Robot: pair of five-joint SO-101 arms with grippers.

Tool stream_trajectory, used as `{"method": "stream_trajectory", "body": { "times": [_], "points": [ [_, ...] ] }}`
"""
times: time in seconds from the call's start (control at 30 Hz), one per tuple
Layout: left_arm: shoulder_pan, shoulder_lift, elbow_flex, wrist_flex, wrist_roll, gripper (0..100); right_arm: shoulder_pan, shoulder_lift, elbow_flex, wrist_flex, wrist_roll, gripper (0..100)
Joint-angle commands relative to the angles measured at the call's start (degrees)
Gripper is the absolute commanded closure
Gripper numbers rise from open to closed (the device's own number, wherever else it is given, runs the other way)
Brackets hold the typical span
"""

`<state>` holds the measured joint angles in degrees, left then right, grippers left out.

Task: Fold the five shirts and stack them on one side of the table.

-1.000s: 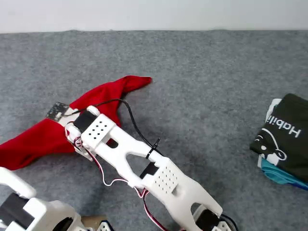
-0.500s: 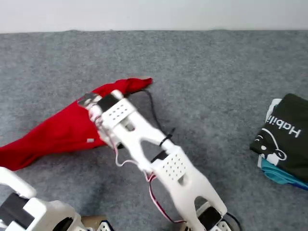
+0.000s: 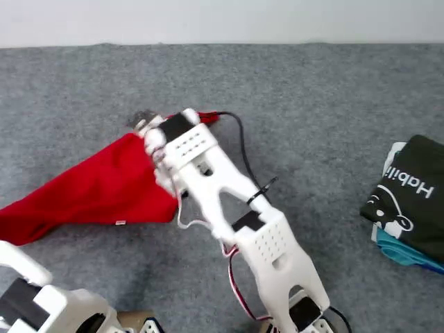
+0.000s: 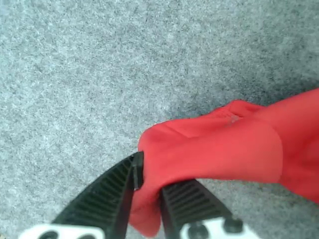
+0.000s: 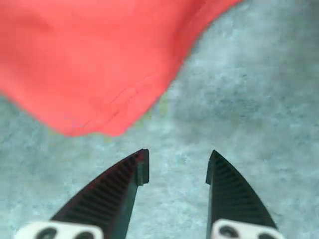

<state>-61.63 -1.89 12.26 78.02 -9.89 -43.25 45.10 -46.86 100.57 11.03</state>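
Red shirt [image 3: 90, 191]: lies crumpled into a long wedge on the left half of the grey surface [image 3: 312, 104]. One end runs toward the near left corner and the other is bunched under the outstretched arm.
Left gripper [image 4: 149, 174]: closed on a rounded end of the shirt, with fabric pinched between the jaws. It is likely there to anchor or pull that end so the cloth can be drawn flat.
Right gripper [image 5: 178, 154]: half open and holding nothing, poised over bare surface just short of the shirt's hem. I judge it is placed to take a fresh hold of an edge.
Outstretched arm [image 3: 267, 243]: reaches from the near edge to the shirt's far end. I take it for the right one, though not with certainty.
Stack [image 3: 399, 246]: folded shirts piled at the right edge, well apart from the red one. A dark shirt [image 3: 416, 208] lies on top, with teal and white layers beneath. This is evidently the side chosen for stacking.
Writing: white lettering and a small cartoon figure on the dark shirt, partly cut off at the edge and not read out here.
Tag [image 3: 121, 223]: a small white speck at the red hem, too small to read.
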Motion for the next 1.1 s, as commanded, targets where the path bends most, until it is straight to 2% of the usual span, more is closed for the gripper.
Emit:
{"method": "stream_trajectory", "body": {
  "times": [0.0, 0.17, 0.3, 0.4, 0.77, 0.9, 1.07],
  "points": [
    [-0.35, -0.88, -0.22, -0.79, 0.09, 98, -6.29, -5.41, 1.93, 2.42, 0.44, 80.8],
    [-0.18, -0.88, -0.22, -0.88, 0.09, 98, -13.58, -3.03, 2.02, 1.98, 0.35, 80.3],
    [-0.18, -0.88, -0.22, -0.88, 0.09, 98, -15.78, 0.84, 1.93, 0.4, -0.44, 71.2],
    [-0.44, -0.88, -0.22, -0.88, 0.0, 98, -15.52, 2.07, 1.93, -1.63, -2.64, 69.0],
    [-0.44, -0.44, -0.13, -0.88, 0.0, 98, -9.45, 5.93, 1.93, -4.79, 0.0, 69.2],
    [-0.26, -0.35, -0.13, -1.14, 0.0, 98, -9.45, 6.64, 1.93, -5.23, 0.0, 69.3],
    [0.0, -0.35, -0.13, -1.23, 0.0, 98, -10.59, 6.64, 1.93, -9.63, 0.09, 78.0]
  ]
}}
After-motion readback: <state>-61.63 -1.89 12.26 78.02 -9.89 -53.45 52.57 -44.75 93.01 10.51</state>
